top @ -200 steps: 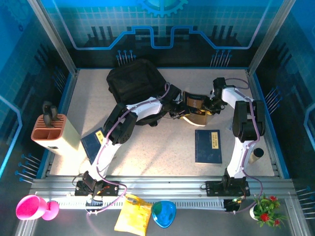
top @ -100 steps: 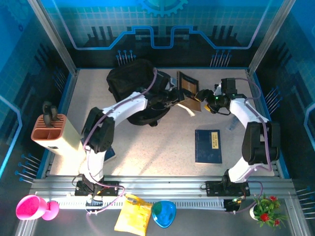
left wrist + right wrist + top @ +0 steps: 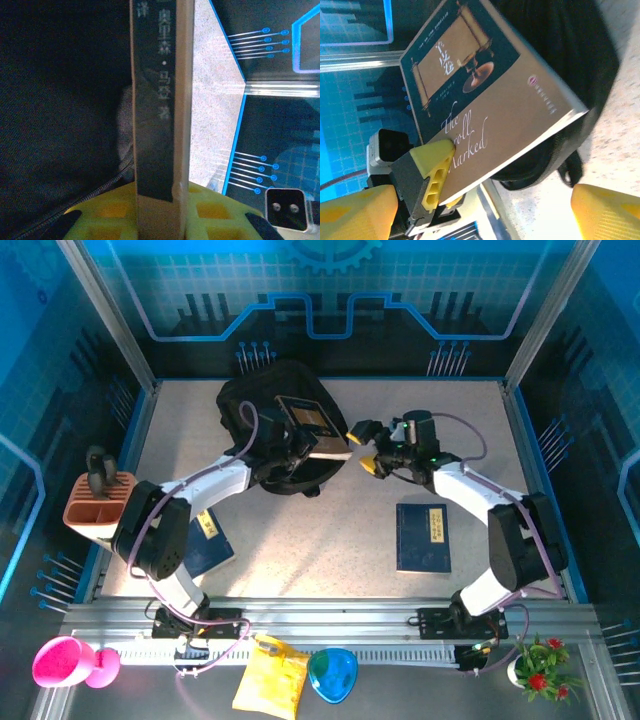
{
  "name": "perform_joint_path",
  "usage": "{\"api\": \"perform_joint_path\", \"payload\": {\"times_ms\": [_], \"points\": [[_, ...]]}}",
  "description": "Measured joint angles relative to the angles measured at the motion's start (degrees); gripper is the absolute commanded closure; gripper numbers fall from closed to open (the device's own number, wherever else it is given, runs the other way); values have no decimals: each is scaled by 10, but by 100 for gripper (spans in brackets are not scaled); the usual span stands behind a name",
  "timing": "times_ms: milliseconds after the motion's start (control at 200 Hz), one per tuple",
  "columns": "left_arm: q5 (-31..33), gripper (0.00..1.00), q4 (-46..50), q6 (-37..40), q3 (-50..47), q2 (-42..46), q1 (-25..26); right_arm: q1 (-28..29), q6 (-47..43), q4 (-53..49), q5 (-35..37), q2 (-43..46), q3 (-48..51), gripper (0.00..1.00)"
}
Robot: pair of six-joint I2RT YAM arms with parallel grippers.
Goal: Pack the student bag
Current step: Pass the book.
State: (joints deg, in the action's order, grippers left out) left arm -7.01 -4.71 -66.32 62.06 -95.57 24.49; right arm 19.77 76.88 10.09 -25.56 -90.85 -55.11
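Here, left fingers (image 3: pixel 107 212) pinch a flat glossy book (image 3: pixel 490 100) over the soft black bag (image 3: pixel 250 405); right fingers (image 3: pixel 357 212) gape.

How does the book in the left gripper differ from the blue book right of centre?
The held book is raised over the student bag; the blue book lies flat on the table. The held book's cover is teal and tan, the blue book's blue. Both are closed.

Large black fabric student bag (image 3: pixel 250 400), slumped, back centre-left.
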Motion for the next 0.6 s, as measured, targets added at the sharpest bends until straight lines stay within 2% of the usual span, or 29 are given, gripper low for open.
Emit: {"api": "perform_joint_path", "payload": {"times_ms": [150, 310, 595], "points": [[13, 97, -3, -42, -4, 6, 1, 41, 73, 31, 25, -44, 0, 9], [17, 97, -3, -71, -5, 6, 2, 58, 137, 55, 53, -80, -4, 11], [17, 97, -8, -103, -5, 6, 4, 77, 230, 118, 85, -127, -27, 26]]}}
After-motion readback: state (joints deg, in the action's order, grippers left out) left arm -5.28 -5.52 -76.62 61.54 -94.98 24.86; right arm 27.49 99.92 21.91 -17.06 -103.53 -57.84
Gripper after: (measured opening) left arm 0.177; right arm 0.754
